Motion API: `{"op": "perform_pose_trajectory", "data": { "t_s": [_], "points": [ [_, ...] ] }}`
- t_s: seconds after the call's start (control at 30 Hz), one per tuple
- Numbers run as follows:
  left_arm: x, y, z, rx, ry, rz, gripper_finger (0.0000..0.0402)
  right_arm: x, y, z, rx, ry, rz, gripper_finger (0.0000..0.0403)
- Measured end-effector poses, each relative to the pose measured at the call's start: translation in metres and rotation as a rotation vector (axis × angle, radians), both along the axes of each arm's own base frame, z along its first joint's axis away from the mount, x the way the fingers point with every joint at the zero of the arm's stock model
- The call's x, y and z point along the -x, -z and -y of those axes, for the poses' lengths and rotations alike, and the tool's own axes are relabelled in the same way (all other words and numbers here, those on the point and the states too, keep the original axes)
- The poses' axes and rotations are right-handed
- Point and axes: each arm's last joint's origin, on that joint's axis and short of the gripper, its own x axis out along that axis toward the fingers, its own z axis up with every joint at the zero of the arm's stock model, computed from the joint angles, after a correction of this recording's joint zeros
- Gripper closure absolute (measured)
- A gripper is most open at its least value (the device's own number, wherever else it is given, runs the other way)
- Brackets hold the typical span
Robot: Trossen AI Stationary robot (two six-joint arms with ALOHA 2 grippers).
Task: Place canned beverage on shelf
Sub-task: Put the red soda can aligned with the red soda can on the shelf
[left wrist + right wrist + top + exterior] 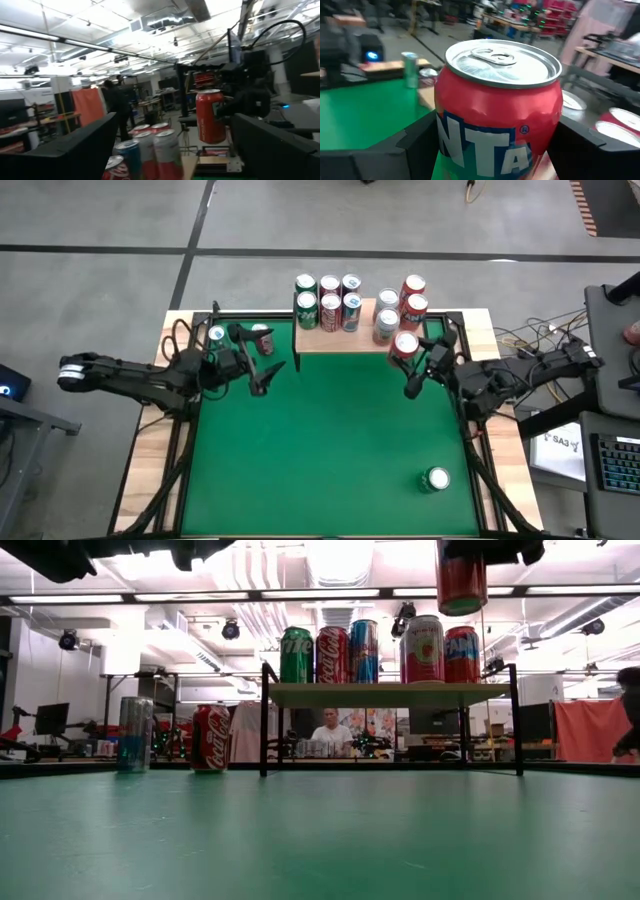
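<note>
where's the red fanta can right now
The red Fanta can is gripped by the right hand, held in the air by the shelf's right end, as the low view shows.

Metal cans, felt, wood and dark plastic

The red can (pixel 498 107) between the right gripper's (pixel 409 370) matt dark plastic-looking fingers (pixel 412 145) has a glossy painted wall and a bare brushed metal lid with a pull tab. Just beyond that gripper, the shelf (pixel 340 339) has a pale, smooth wooden top on thin black metal legs (pixel 265 720), and the cans on it (pixel 380 648) shine under the lights with silvery rims. Under both grippers the table (pixel 320 450) is covered in matt green felt, with light bare wood at its edges. The left gripper (pixel 268 375) looks matt black too, next to two cans (pixel 170 735) with glossy sides.
</note>
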Motion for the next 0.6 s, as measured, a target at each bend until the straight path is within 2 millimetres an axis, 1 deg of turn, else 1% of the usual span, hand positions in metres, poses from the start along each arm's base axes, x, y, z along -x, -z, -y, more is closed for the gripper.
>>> {"op": "perform_pose_trajectory", "data": {
  "t_s": [0.1, 0.27, 0.43, 0.6],
  "points": [
    [0.001, -0.003, -0.002, 0.002, -0.018, 0.011, 0.0024, 0.001, 0.006, 0.006, 0.0, 0.044, -0.036, 0.0117],
    [0.002, -0.013, -0.005, -0.019, -0.049, 0.034, 0.0024, 0.007, 0.023, 0.014, -0.032, 0.094, -0.041, 0.0117],
    [0.002, -0.018, -0.008, -0.064, -0.091, 0.026, 0.0024, 0.021, 0.039, 0.018, -0.077, 0.118, 0.003, 0.0117],
    [0.002, -0.019, -0.014, -0.086, -0.129, 0.017, 0.0024, 0.039, 0.048, 0.022, -0.104, 0.168, 0.08, 0.0117]
  ]
}}
